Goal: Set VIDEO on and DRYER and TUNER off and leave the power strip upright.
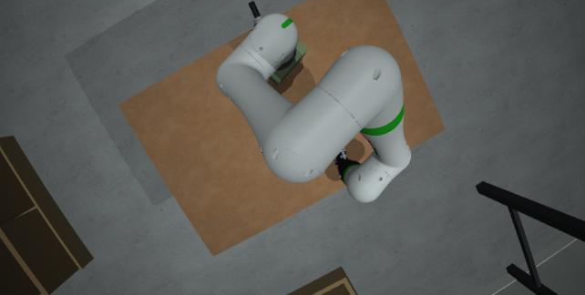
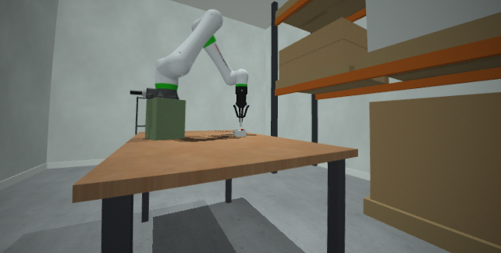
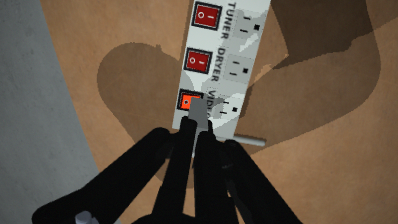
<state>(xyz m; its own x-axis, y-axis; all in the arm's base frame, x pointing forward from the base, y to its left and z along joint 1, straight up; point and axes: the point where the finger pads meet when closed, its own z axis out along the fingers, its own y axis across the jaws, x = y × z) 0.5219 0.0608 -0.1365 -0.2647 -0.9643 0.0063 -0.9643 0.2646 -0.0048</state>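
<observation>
The gripper (image 3: 199,112), fingers pressed together and holding nothing, hung tip-down over the VIDEO switch (image 3: 189,100), which glowed brighter than DRYER (image 3: 197,62) and TUNER (image 3: 206,16). The power strip (image 3: 250,45) lay face-up near the table (image 2: 218,158) edge; light and rigid, it would probably slide under sideways pushes. No containers showed on the table.

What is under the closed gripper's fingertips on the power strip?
Under the shut gripper is the VIDEO switch of the power strip. Its left part glows bright orange-red; its right part is hidden behind the grey fingertips.
</observation>
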